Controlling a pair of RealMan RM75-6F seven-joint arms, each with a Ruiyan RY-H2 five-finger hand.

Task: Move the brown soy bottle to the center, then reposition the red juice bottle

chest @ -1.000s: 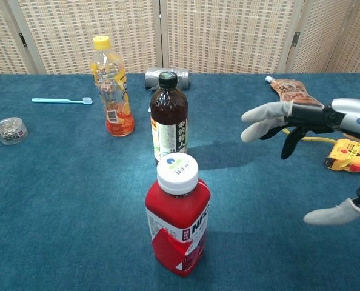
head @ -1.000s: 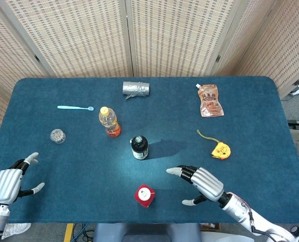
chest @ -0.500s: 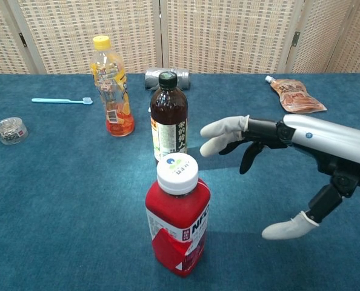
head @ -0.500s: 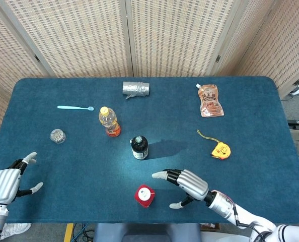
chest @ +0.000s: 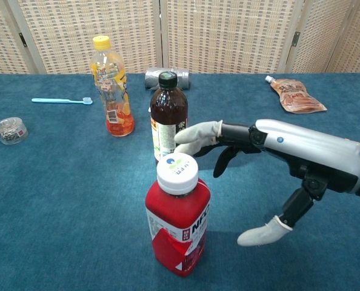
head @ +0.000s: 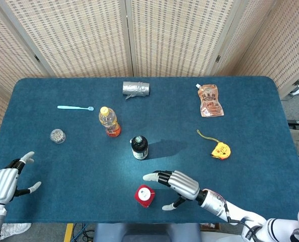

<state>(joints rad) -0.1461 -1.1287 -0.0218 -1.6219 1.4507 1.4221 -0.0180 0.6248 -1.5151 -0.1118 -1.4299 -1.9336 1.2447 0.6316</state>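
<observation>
The brown soy bottle [head: 139,147] [chest: 168,117] stands upright near the table's middle, black cap on. The red juice bottle [head: 145,195] [chest: 177,216] with a white cap stands upright at the front edge. My right hand [head: 175,185] [chest: 271,162] is open just to the right of the red bottle, fingers spread toward it, thumb low; it touches nothing. One fingertip [chest: 189,138] reaches past the white cap, in front of the soy bottle. My left hand [head: 4,183] is open at the front left corner, far from both bottles.
An orange drink bottle [head: 109,121] [chest: 111,85] stands left of the soy bottle. A grey roll [head: 136,89], a blue toothbrush [head: 75,107], a small round tin [head: 57,135], a brown pouch [head: 209,100] and a yellow tape measure [head: 220,150] lie around.
My right hand has moved left toward the red juice bottle, fingers still spread. My left hand has barely moved. Both bottles stand where they were.
</observation>
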